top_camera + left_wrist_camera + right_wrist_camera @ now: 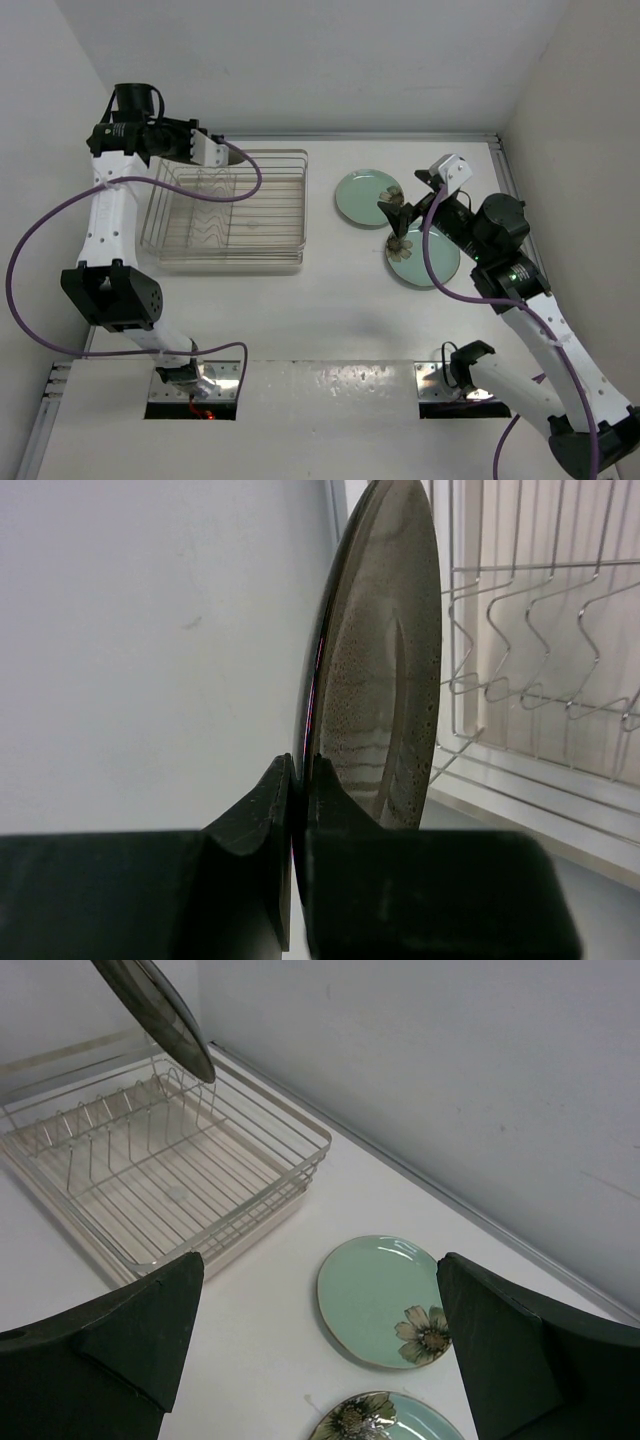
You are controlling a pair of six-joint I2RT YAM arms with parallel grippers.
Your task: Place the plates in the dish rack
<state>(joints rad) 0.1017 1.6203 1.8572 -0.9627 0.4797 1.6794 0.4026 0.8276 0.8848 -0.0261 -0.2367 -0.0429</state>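
White worktop [330,310], white walls [300,60]; left wrist view shows left end effector [298,810] pinching dark brown plate [380,660] rim beside dish rack [540,670], right end effector [320,1335] wide over mint flower plate [375,1295].

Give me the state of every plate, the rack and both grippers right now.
dark brown plate, on edge, held at the dish rack's far edge, not slotted
left gripper, shut on the dark brown plate's rim
dish rack, holds no plates
far green plate, flat on the table
near green plate, flat on the table, under the right gripper
right gripper, open, empty
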